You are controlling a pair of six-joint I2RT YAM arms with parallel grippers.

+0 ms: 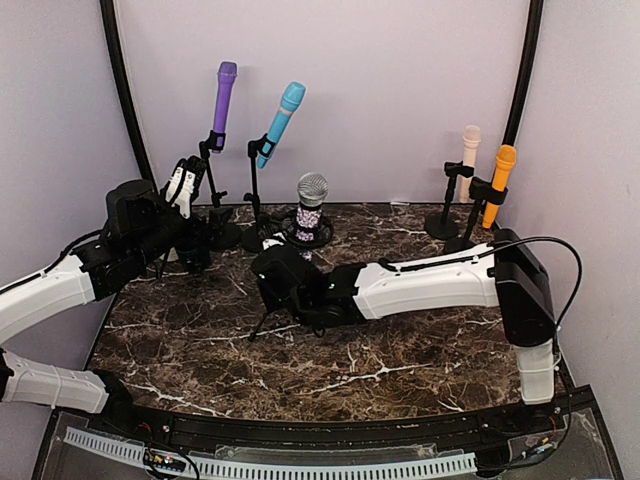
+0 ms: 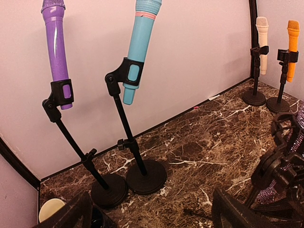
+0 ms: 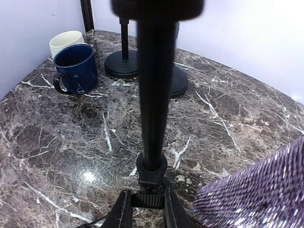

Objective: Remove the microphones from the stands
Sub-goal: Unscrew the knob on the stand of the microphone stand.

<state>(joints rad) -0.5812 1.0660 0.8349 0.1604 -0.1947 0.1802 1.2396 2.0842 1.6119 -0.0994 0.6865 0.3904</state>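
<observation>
marble table (image 1: 350, 370) with five microphones, five stands, two mugs and two grippers. far left: purple microphone (image 1: 224, 95) and blue microphone (image 1: 283, 118), each clipped at a tilt in its own round-based stand (image 2: 146, 176), the two bases just beside each other. far right: cream microphone (image 1: 470, 148) and orange microphone (image 1: 500, 180), likewise one per round-based stand, giving four such stands in all. centre: the one glitter microphone (image 1: 311, 200), silver mesh head up, lower body ringed by a black cradle, not yet lifted out; it stands between the two pairs and just beyond the right gripper (image 1: 285, 280). the right gripper is clenched on the post of the single tripod stand (image 3: 153, 95), low down just above the legs. the left gripper (image 1: 183, 185) hangs released near the purple microphone's stand, jaws spread wide with nothing between them. left edge: blue mug (image 3: 76, 69) and cream mug (image 3: 66, 40), touching or nearly so.
</observation>
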